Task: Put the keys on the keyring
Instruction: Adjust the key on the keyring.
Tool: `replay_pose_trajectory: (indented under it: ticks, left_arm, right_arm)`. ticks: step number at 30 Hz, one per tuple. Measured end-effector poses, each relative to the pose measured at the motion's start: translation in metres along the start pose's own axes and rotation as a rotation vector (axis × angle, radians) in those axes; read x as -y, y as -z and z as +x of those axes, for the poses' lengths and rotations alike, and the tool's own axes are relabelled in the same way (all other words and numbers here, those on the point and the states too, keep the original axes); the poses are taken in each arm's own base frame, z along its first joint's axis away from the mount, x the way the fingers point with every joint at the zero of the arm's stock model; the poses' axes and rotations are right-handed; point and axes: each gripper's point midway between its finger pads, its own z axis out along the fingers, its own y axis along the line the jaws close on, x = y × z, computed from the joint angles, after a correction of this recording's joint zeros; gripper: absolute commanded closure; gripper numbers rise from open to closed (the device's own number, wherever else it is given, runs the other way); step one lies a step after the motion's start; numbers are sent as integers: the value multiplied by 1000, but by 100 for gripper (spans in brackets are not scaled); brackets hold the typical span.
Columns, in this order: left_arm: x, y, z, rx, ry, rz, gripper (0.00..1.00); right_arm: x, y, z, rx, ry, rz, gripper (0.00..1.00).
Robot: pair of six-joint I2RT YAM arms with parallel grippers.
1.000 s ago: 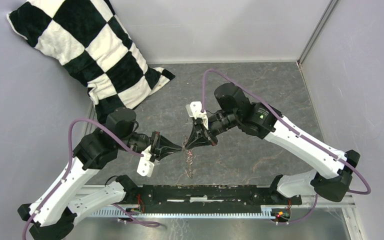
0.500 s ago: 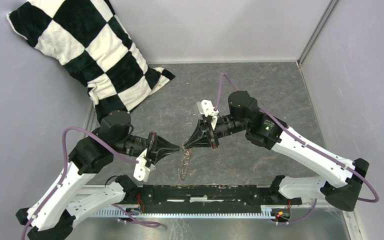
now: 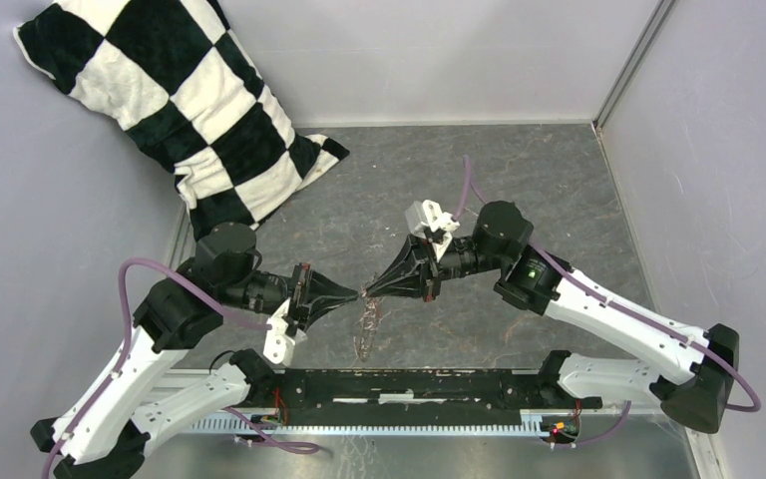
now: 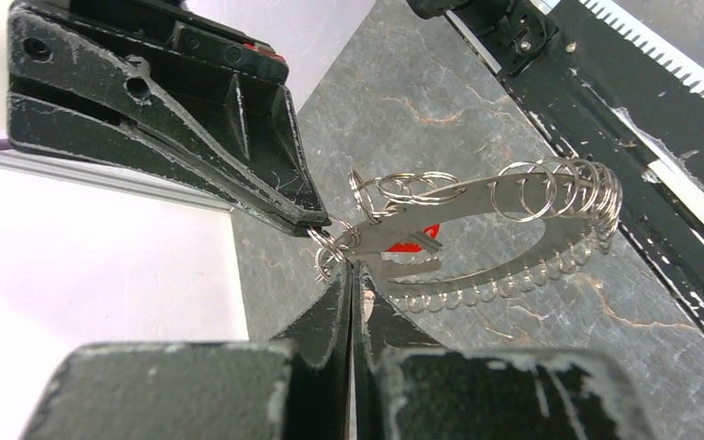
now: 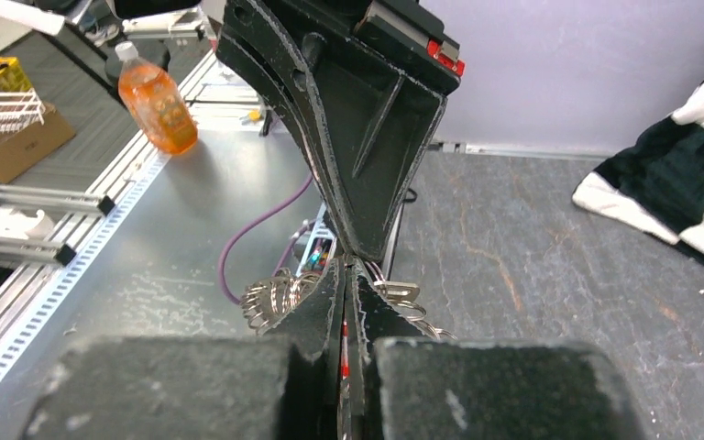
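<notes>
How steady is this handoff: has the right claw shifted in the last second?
Yes. The right claw pivoted: tips nearly fixed, rear swung right, away from the checkered pillow.

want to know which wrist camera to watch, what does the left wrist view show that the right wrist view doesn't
Left wrist only: the keyring as a whole loop of small rings, held up off the table. Right wrist only: an orange bottle and the checkered pillow; here only a few rings peek out. Both: the left pincer and right pincer, shut, meeting tip to tip at the keyring.
</notes>
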Motion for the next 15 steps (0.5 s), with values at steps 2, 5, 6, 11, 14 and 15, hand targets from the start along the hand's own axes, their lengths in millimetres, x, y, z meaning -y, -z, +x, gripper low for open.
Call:
replay_pose_trajectory:
  ticks: [2, 5, 6, 11, 14, 15]
  left_arm:
    - [-3, 0, -1, 3, -9, -9, 98]
    - [-7, 0, -2, 9, -17, -31, 97]
    - [-7, 0, -3, 10, -14, -37, 96]
    - [-13, 2, -6, 22, 0, -86, 89]
    - [-18, 2, -8, 31, 22, -108, 85]
    - [-20, 2, -9, 34, 29, -114, 80]
  right_arm:
    - [0, 1, -3, 41, 3, 12, 100]
    - [0, 4, -7, 100, 2, 36, 99]
    - [-1, 5, -9, 120, 1, 41, 99]
    - [-2, 11, -13, 244, -14, 81, 100]
    - [-2, 11, -10, 300, -37, 97, 99]
    - [-2, 12, -10, 317, -44, 103, 99]
